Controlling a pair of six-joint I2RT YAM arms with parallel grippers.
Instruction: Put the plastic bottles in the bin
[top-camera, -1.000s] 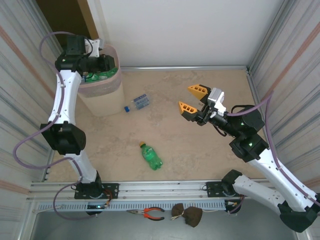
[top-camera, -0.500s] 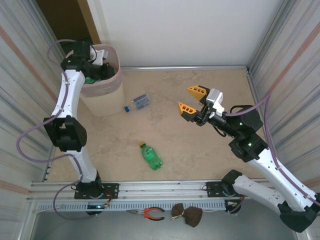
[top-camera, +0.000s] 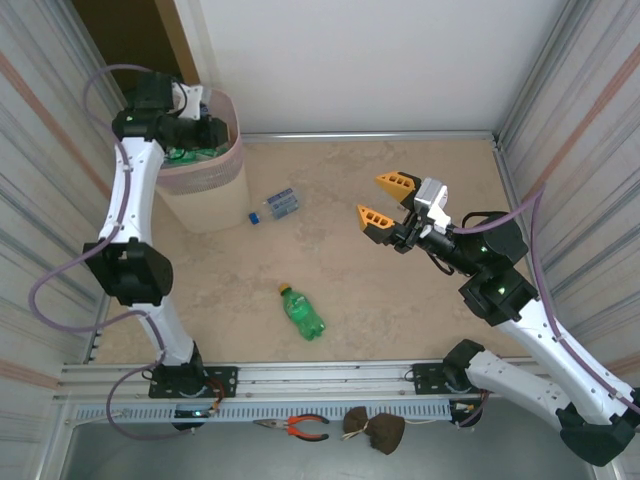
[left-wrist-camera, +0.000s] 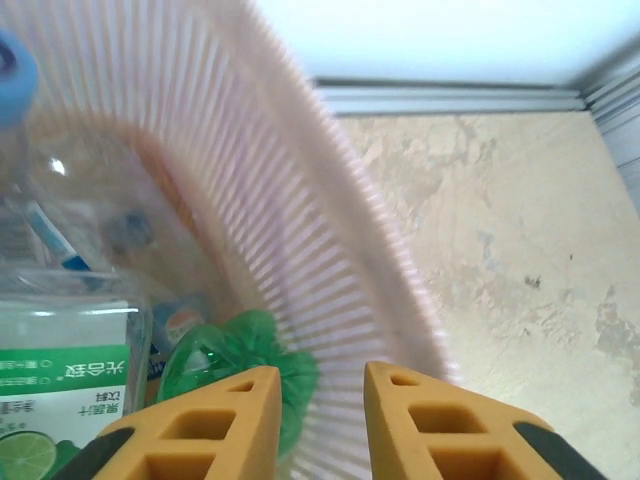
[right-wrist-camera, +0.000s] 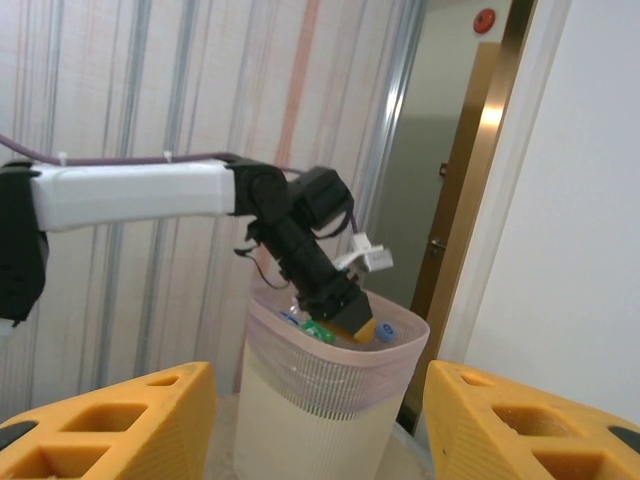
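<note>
The bin (top-camera: 208, 196) stands at the far left, with a pink liner over its rim. My left gripper (top-camera: 203, 131) hangs in its mouth. Its orange fingers (left-wrist-camera: 240, 420) are nearly together, with nothing in the narrow gap. Below them lie a crumpled green bottle (left-wrist-camera: 240, 350) and a clear bottle with a green label (left-wrist-camera: 60, 375). On the floor are a green bottle (top-camera: 302, 312) and a clear blue-labelled bottle (top-camera: 278, 206). My right gripper (top-camera: 370, 195) hovers open and empty at mid-right, facing the bin (right-wrist-camera: 320, 420). Its view also catches the left gripper (right-wrist-camera: 360, 328).
Corrugated walls close in both sides and a white wall (top-camera: 360, 60) runs along the back. A dark doorway (top-camera: 130, 30) is behind the bin. Pliers (top-camera: 300, 427) and a brown lump (top-camera: 375, 430) lie on the front ledge beyond the rail.
The left wrist swung a little to the front and right over the bin's mouth, then returned. The right arm and both floor bottles have not moved.
</note>
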